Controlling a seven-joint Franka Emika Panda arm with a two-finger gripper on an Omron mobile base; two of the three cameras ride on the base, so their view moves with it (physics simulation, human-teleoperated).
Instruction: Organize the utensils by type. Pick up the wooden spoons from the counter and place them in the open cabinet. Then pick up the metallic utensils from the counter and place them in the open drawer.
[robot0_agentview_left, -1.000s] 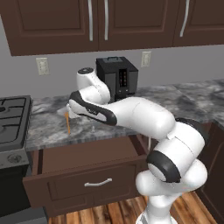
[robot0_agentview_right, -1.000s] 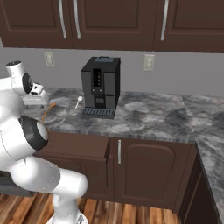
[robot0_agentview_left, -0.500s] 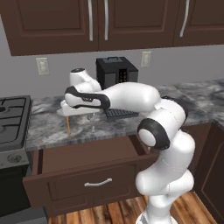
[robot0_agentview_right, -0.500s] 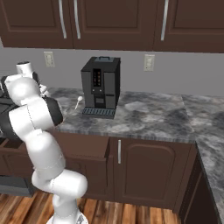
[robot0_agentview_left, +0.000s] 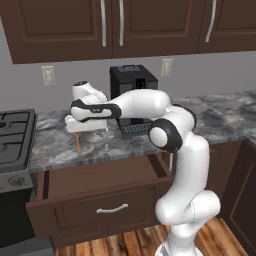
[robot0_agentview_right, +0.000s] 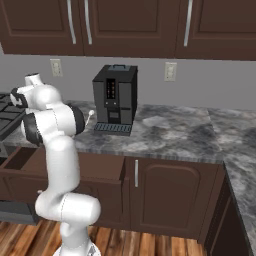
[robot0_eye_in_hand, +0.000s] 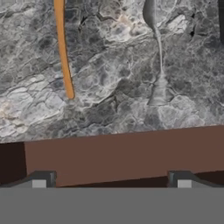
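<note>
Dark fingers (robot0_eye_in_hand: 38, 180) spread wide, holding nothing.

Pretty clearly a home kitchen, rendered rather than real: a marbled grey counter (robot0_agentview_left: 215, 112) over dark brown cabinets, matching wall cabinets (robot0_agentview_right: 130, 25) above, and a black gas stovetop (robot0_agentview_left: 12, 135) at the left. A black coffee machine (robot0_agentview_right: 115, 97) sits by the wall outlets (robot0_agentview_right: 170, 71), with wood plank flooring below.

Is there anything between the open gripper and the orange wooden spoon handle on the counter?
Nothing visible does. In the hand view the gripper is open above the drawer, and the wooden spoon handle lies on bare counter beyond. A grey metal utensil lies apart, off to one side.
</note>
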